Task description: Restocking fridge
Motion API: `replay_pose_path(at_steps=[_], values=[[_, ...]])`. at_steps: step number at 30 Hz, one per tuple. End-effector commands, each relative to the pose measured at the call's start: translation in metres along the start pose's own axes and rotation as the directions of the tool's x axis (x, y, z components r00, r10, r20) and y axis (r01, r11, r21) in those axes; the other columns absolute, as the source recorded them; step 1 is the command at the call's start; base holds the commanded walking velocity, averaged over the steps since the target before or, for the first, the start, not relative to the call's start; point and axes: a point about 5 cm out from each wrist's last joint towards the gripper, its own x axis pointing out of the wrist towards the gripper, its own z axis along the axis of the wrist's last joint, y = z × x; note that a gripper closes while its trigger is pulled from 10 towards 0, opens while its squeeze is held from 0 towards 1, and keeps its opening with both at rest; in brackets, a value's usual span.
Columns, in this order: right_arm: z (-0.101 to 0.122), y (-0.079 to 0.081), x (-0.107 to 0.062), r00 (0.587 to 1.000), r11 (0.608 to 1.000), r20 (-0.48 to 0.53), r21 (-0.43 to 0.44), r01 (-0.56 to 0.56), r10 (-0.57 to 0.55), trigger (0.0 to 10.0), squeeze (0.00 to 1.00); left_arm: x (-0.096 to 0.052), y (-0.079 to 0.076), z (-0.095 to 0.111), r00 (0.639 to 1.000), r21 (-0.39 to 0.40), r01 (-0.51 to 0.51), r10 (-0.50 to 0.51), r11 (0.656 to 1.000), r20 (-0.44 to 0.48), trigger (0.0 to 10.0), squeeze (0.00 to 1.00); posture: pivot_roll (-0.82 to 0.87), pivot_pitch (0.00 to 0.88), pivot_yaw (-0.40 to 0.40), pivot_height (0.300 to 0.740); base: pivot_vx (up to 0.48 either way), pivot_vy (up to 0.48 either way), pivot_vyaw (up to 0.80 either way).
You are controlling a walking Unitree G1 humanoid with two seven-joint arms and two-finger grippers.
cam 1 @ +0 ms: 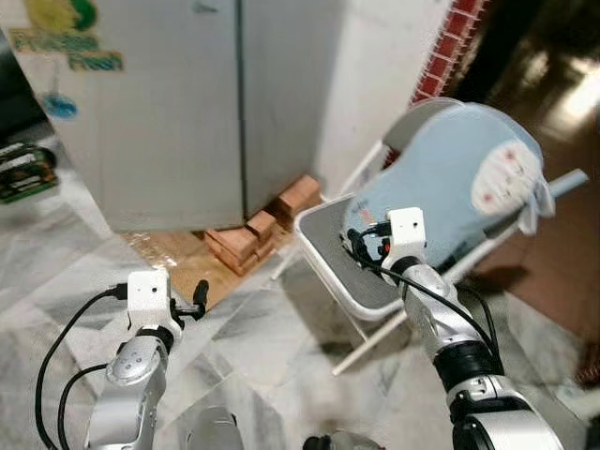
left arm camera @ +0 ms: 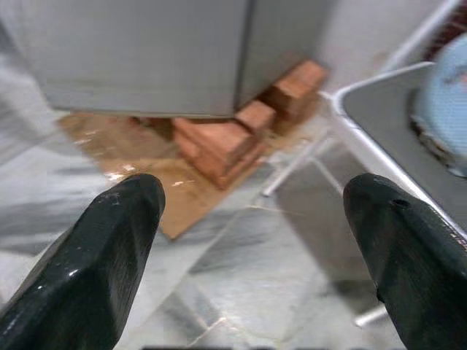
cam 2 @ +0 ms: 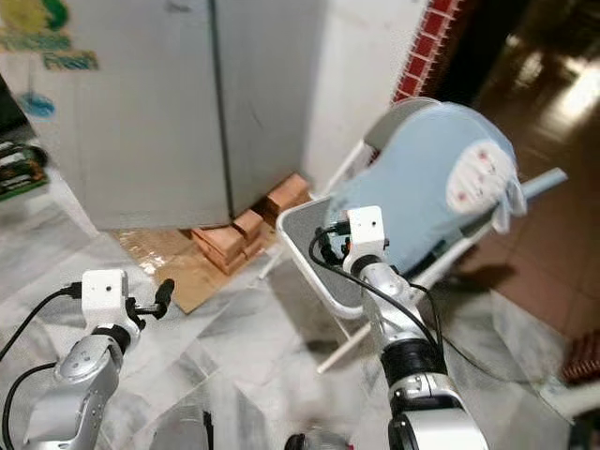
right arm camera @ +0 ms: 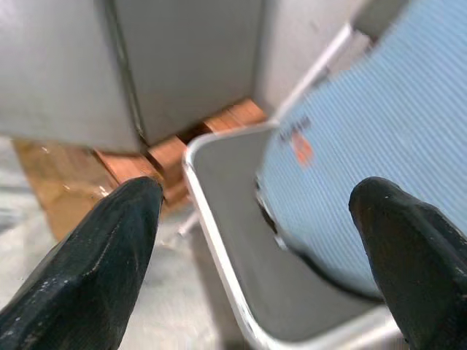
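Left eye view: upright fridge (cam 1: 178, 103), door apparently shut.

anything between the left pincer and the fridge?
A flat cardboard sheet on the floor. The open left pincer faces the fridge across partly covered marble floor. Bricks sit at its base; the chair stands off to the right.

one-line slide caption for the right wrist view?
Open right gripper poised above a grey-seated folding chair holding a light blue bag, with the closed fridge on bricks behind.
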Motion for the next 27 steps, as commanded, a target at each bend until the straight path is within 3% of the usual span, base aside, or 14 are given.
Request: replay_pose_path(at_steps=[1,5,11,16,23,27], values=[[0.006,0.0,-0.001,1.0,1.0,0.022,0.01,0.012,-0.012,10.0,0.0,-0.003,0.001,-0.002,1.0,-0.005,0.0,0.0,1.0,-0.009,10.0,0.0,0.07,0.066,-0.077,0.74,-0.262,0.405,0.0],[0.005,-0.001,-0.002,1.0,1.0,0.012,0.005,0.02,-0.02,10.0,0.0,-0.004,0.0,-0.002,1.0,0.0,0.01,-0.01,1.0,-0.008,10.0,0.0,0.07,0.067,-0.078,0.74,-0.262,0.405,0.0],[0.004,-0.001,-0.004,1.0,1.0,0.003,0.002,0.027,-0.027,10.0,0.0,-0.004,-0.002,-0.002,1.0,-0.004,0.022,-0.022,1.0,-0.006,10.0,0.0,0.07,0.064,-0.081,0.74,0.0,0.437,-0.8],[0.005,-0.001,-0.004,1.0,1.0,0.004,-0.001,0.03,-0.03,10.0,0.0,-0.004,-0.002,0.001,1.0,-0.02,0.023,-0.022,1.0,0.021,10.0,0.0,0.06,0.06,-0.083,0.74,0.0,0.412,0.0],[0.007,-0.003,-0.003,0.999,0.999,0.001,0.002,0.038,-0.038,10.0,0.0,-0.002,-0.001,0.005,0.999,-0.003,0.017,-0.016,1.0,0.043,10.0,0.0,0.06,0.058,-0.083,0.74,0.0,0.0,0.0],[0.012,-0.001,-0.002,0.999,0.999,0.004,0.007,0.039,-0.039,10.0,0.0,-0.001,0.0,0.015,0.997,-0.008,0.003,-0.002,1.0,0.073,10.0,0.0,0.06,0.075,-0.078,0.74,0.0,0.248,-0.73]])
